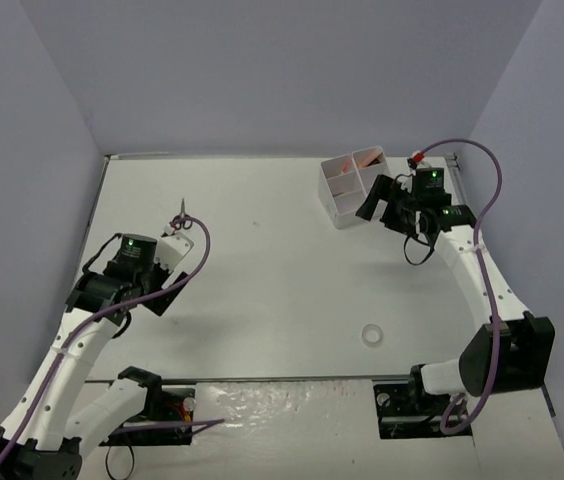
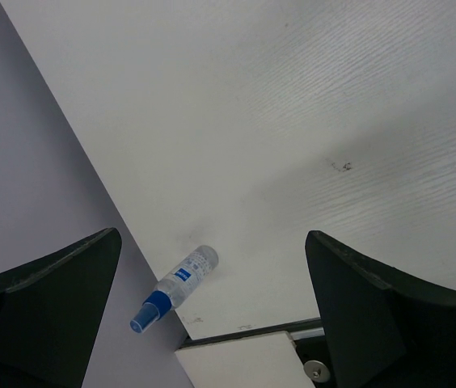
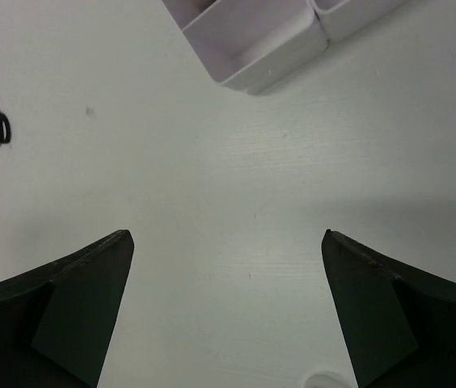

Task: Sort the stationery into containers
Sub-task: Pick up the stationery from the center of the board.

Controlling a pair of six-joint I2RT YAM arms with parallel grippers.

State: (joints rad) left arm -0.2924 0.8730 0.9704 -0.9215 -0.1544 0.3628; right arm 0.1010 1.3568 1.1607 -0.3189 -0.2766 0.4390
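Top external shows the organiser box (image 1: 345,205) far right, with the right gripper (image 3: 226,236) beside it, spread and empty. The left gripper (image 2: 212,234), spread too, hangs near the scissors (image 1: 183,216). 1 pick-up seems next, needing the jaws turned and lowered astride them.

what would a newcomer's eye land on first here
The white organiser box at the far right, something pink-orange in a back compartment, with the open right gripper close by it. Small black scissors lie mid-left just beyond the open left gripper, and a white tape ring sits alone nearer the arms.
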